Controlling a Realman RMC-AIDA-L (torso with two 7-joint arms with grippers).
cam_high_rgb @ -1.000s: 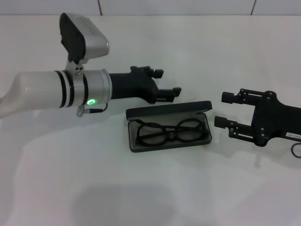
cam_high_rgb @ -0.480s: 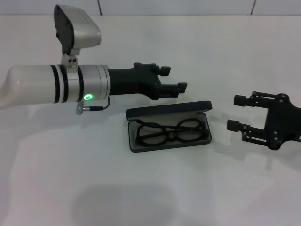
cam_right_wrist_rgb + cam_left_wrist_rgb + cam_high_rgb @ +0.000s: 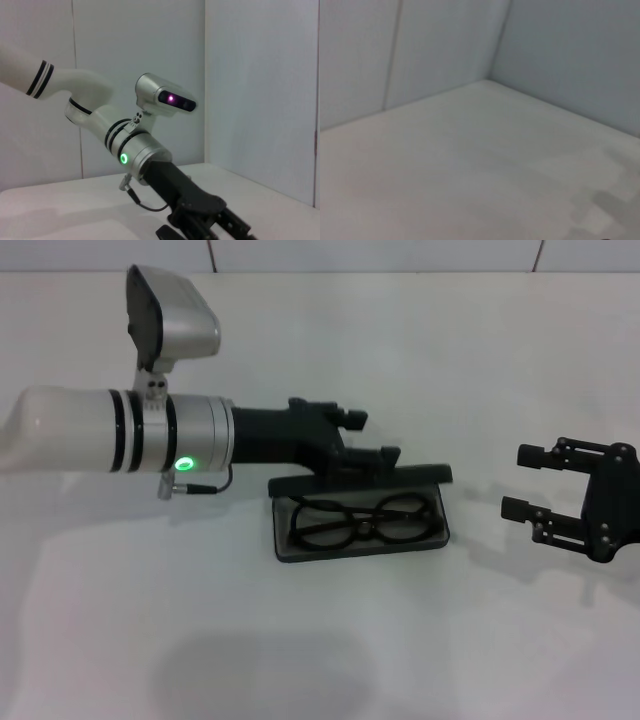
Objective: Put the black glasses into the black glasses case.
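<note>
Looks like a lab or test cell, not a home. Bare white table (image 3: 420, 640) all round the left gripper (image 3: 375, 440) and the glasses case; behind it, plain white panel walls (image 3: 260, 75) with dark seams, meeting in a corner. No furnishings.

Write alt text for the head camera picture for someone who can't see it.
An open black glasses case lies on a white table with black glasses inside, and the left gripper is pushing its lid closed. The right gripper, fingers spread, hovers off to the case's right, touching nothing.
</note>
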